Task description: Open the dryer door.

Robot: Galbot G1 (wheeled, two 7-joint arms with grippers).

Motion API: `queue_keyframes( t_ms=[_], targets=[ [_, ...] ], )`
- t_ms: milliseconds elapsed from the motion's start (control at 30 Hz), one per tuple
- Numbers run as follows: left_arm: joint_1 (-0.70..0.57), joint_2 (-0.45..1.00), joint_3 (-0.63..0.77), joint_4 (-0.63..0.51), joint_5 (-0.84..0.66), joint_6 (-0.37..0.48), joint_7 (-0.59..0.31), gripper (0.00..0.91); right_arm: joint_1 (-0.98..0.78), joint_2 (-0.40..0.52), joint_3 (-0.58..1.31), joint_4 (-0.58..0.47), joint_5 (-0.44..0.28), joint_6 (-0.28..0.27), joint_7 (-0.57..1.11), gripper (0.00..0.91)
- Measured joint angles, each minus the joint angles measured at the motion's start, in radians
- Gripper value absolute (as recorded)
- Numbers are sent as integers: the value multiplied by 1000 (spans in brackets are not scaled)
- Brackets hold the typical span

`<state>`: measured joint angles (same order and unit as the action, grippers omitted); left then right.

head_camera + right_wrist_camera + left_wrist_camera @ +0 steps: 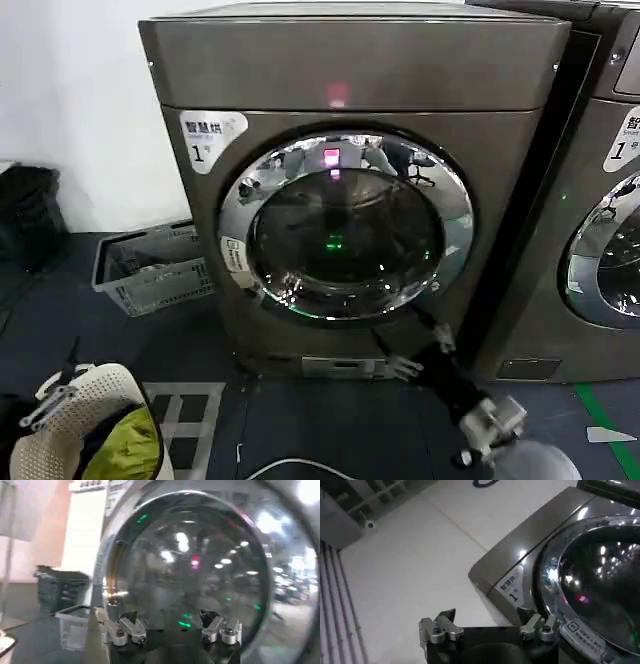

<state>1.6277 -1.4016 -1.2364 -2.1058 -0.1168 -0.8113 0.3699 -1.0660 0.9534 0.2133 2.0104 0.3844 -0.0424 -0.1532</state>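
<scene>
Both fingers of the right gripper (172, 629) stand spread, holding nothing, apparently just short of the shut dryer door (345, 225). Its arm reaches up from below toward the chrome rim's lower edge. Spread too, the left gripper (490, 627) hovers well to the left of the dryer (520, 565).

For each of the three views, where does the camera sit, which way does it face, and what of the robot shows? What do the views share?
Head view: from the robot's head, forward and down at the dryer with its closed dryer door; the right hand reaches toward the rim's lower right.
Left wrist view: on the left arm, facing the machine's corner sticker; the open left hand shows.
Right wrist view: on the right arm, facing the door glass; the open right hand shows.
Shared: all see the door.
</scene>
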Motion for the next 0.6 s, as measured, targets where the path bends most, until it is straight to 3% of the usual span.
queue_keyframes(
  t_ms=[600],
  targets=[
    [20,-47,-14,-18,20,-9,2,907,373,46,-284,-211,42,2,-6,907]
  ],
)
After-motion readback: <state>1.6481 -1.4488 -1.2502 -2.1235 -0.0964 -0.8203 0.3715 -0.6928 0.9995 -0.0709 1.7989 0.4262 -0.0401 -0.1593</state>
